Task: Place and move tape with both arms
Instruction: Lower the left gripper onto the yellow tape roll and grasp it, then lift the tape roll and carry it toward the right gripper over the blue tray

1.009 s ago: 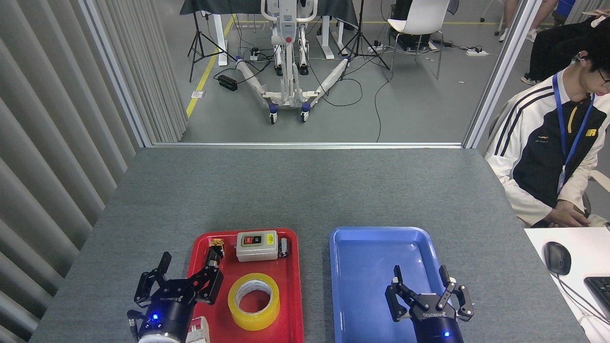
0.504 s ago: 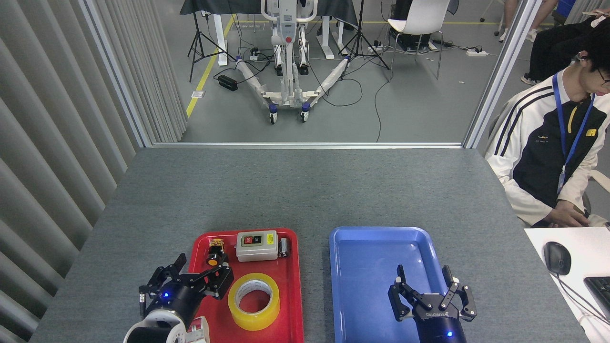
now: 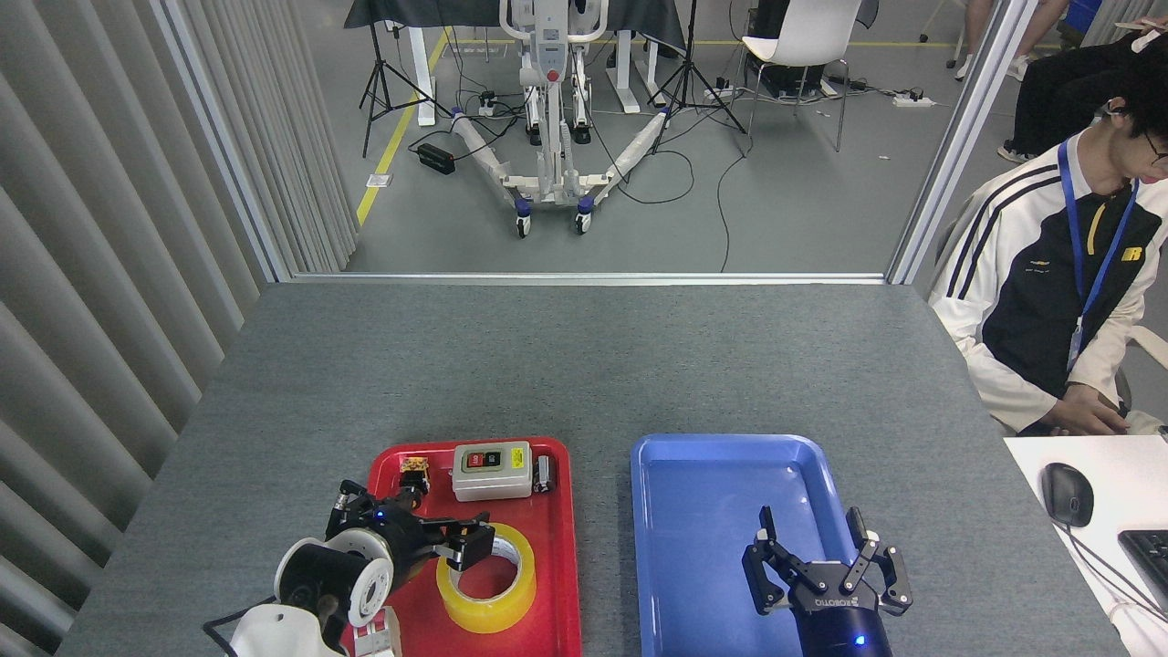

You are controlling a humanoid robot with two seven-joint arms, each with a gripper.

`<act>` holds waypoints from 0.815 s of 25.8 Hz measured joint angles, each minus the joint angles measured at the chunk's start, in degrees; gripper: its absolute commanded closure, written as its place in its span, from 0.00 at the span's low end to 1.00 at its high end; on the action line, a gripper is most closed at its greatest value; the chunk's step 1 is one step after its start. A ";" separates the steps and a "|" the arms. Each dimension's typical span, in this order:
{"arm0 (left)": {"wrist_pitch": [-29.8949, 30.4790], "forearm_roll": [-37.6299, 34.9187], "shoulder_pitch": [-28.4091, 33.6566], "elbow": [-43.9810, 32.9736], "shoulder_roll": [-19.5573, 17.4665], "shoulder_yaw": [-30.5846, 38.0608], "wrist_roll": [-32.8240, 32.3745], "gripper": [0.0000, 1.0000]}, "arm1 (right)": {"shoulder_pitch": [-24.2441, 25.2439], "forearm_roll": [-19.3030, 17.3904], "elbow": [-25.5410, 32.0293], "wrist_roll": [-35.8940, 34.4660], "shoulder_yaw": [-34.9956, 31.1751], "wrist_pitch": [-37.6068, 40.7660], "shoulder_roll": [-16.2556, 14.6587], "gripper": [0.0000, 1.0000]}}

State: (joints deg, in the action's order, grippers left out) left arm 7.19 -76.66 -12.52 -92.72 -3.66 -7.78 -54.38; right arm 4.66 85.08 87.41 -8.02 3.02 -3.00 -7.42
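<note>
tape (image 3: 486,578) lies flat in the red tray (image 3: 557,584), near edge, nearer than the grey switch box (image 3: 492,471). left hand (image 3: 456,544) sits at the tape's upper left rim, turned sideways; can't tell how wide its fingers are. right hand (image 3: 826,570) spread wide, holding nothing, over the blue tray (image 3: 693,511) right of the tape. Risks, my read: fingers catch the rim only, roll tips or slides; tray drags; a swing away from the tape clips the switch box
</note>
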 measured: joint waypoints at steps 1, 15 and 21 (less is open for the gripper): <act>0.12 0.45 -0.21 0.93 0.01 -0.07 -0.35 0.00 | 0.02 0.00 0.09 -0.01 0.06 0.00 0.03 0.00; 0.38 1.10 -3.70 10.21 0.50 0.01 -7.64 0.06 | 0.24 0.30 0.30 -0.12 0.15 0.00 0.36 0.00; 0.17 0.72 -4.38 11.65 0.58 0.23 -9.33 0.41 | 0.46 0.48 0.30 -0.16 0.21 0.00 0.61 0.00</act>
State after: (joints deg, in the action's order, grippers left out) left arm 7.36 -75.94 -16.90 -81.07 -3.08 -7.55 -63.71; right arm 5.12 85.55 87.71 -8.19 3.22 -3.00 -6.80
